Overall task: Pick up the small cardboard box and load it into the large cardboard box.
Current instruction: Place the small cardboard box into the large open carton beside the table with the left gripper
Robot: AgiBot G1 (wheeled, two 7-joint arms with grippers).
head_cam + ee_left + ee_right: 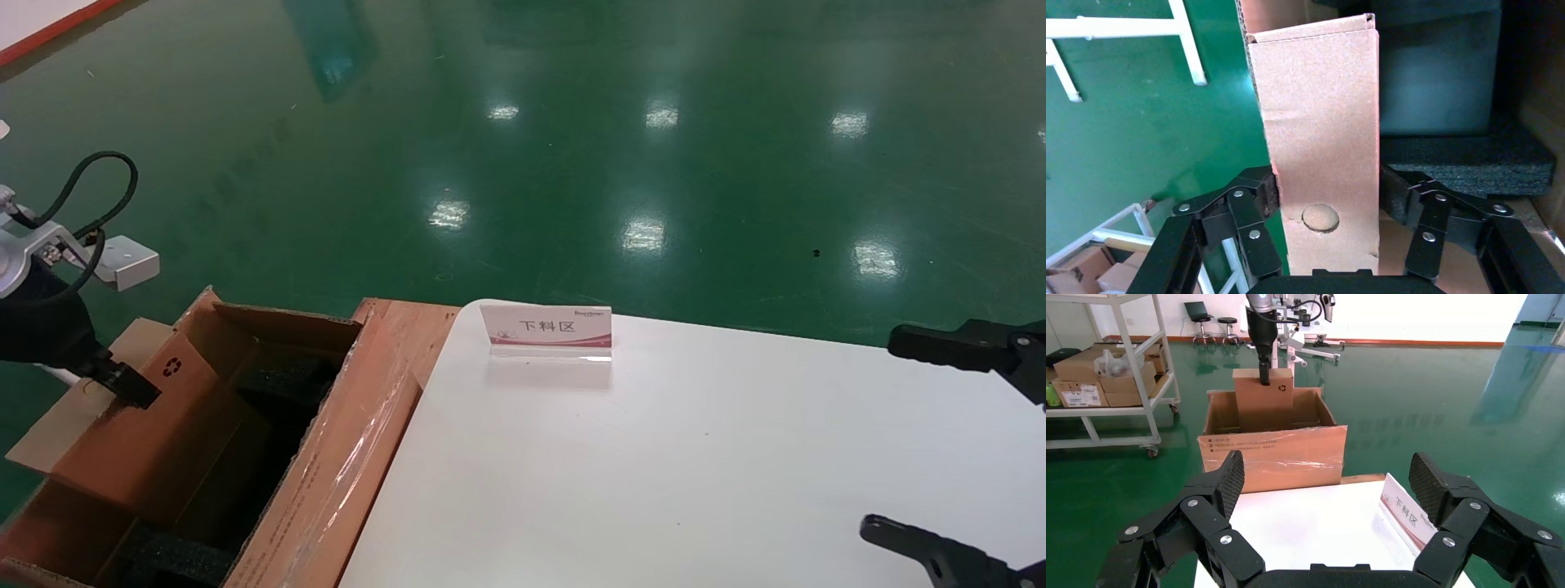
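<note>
- Two grippers show in the head view, one at each side of the scene.
- At the far left, the left gripper (131, 385) reaches over the large cardboard box (343, 457), which stands on the green floor (572, 163) against the left edge of the white table (695, 457).
- Its jaws are clamped on the small cardboard box (155, 441); the left wrist view shows one finger (1269, 190) pressed to each broad side of the small cardboard box (1321, 135).
- That slim box stands on edge, partly down inside the carton along its left wall, with its top edge and black recycling symbol (172, 367) above the rim.
- Black foam blocks (176, 559) lie inside the carton, beside and below the held box.
- Shiny clear tape (359, 457) runs along the carton flap that lies nearest the table.
- Farther right, a white-and-red sign card (546, 327) stands upright near the table's far edge, well apart from the carton.
- At the far right, the right gripper (964, 441) hangs over the table's right part, holding nothing.
- Its jaws stand wide apart, as the right wrist view shows with the right gripper (1327, 481) facing the carton (1272, 447) and the left arm beyond it.
</note>
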